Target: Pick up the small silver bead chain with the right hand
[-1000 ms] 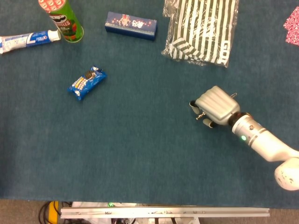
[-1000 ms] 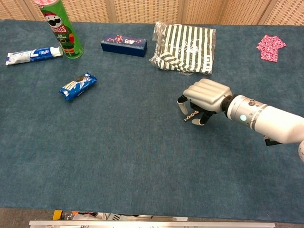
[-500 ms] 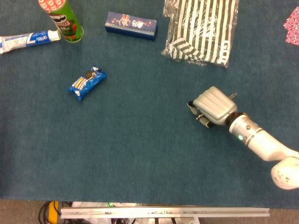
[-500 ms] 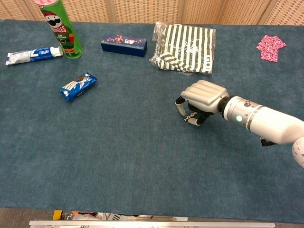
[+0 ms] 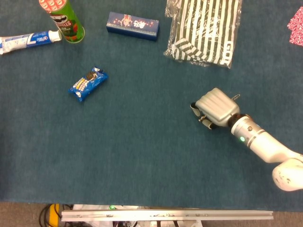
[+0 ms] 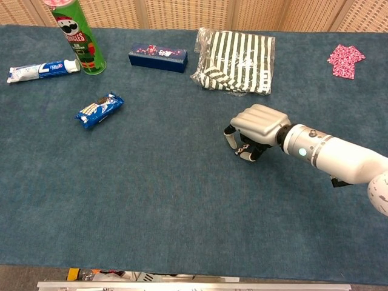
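Note:
My right hand (image 6: 259,126) hovers palm down over the blue cloth, right of centre, and shows in the head view too (image 5: 217,108). Its fingers curl in under the palm. The small silver bead chain (image 6: 241,147) is a short string of beads pinched between the curled fingertips (image 6: 230,137) at the hand's left edge. Most of the chain is hidden under the hand. Neither view shows the left hand.
A striped bag (image 6: 237,60) lies just behind the hand. A blue box (image 6: 157,57), a green crisp can (image 6: 79,36), a toothpaste tube (image 6: 42,70) and a blue cookie packet (image 6: 99,109) are at the left. A pink cloth (image 6: 346,60) lies far right.
The right hand shifted slightly left and its fingers curled in tighter; the chain, which lay below the fingertips, is now pinched between them.

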